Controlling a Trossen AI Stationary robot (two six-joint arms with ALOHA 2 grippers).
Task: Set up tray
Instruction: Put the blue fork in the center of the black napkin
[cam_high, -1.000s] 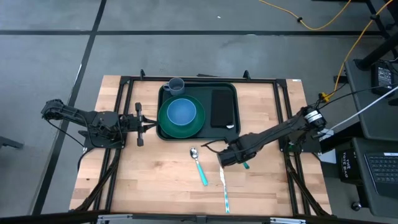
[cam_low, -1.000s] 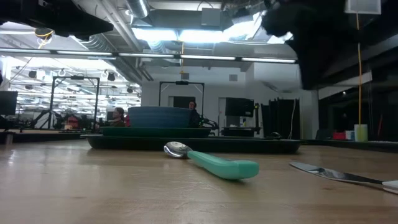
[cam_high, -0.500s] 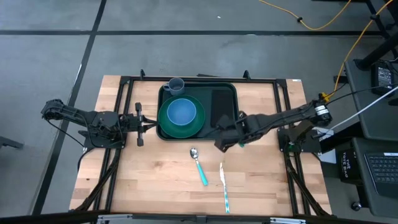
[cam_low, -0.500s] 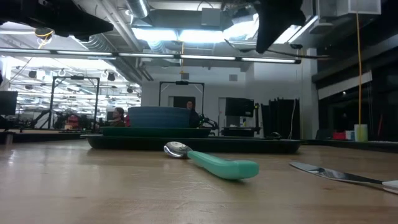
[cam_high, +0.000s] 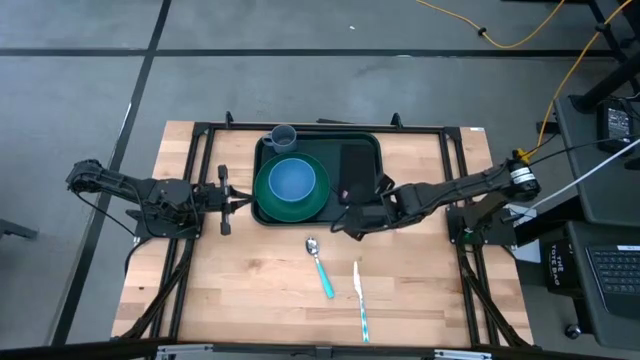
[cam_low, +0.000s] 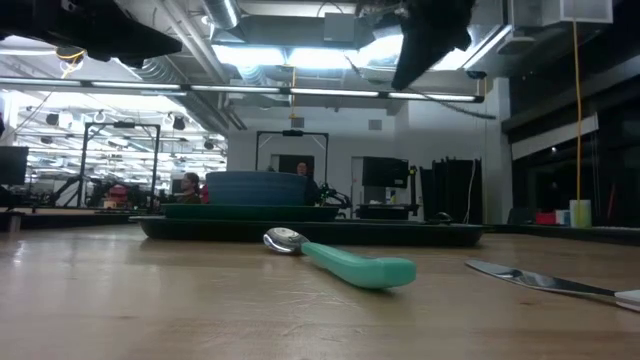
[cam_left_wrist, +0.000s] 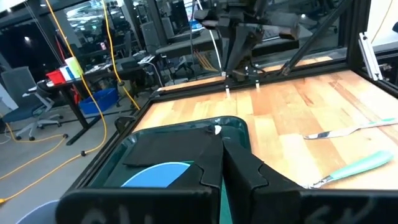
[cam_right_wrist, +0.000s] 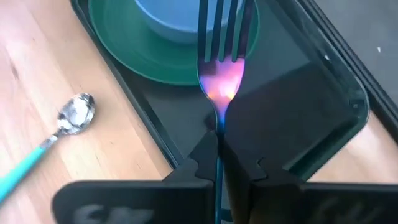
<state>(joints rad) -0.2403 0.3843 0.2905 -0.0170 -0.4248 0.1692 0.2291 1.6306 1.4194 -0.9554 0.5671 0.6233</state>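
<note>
Swinging in from the worktop's (cam_high: 260, 290) right half over the past second, the right gripper (cam_high: 352, 219) now hangs over the front right corner of the tray (cam_high: 318, 218), jaws pinched on a fork (cam_right_wrist: 219, 56).

Dark green-black, rectangular, with rounded corners and a raised rim, the tray sits at the middle back of the wooden worktop. It carries a round green plate (cam_high: 272, 203) with a blue bowl (cam_high: 292, 179) on it, a grey cup (cam_high: 283, 136) at its far edge and a flat black napkin (cam_high: 356, 168) on its right side.

The right wrist view shows the fork best — tines up, pointing across the tray between plate and napkin; from above, the gripper hides it. The low view catches the tray's long dark edge (cam_low: 310, 232) behind a teal-handled spoon (cam_low: 340, 259) and a knife (cam_low: 545, 281), both lying on the wood in front of the tray.

The left gripper (cam_high: 235, 197) waits just beside the tray's left rim, jaws pressed together — holding nothing.
</note>
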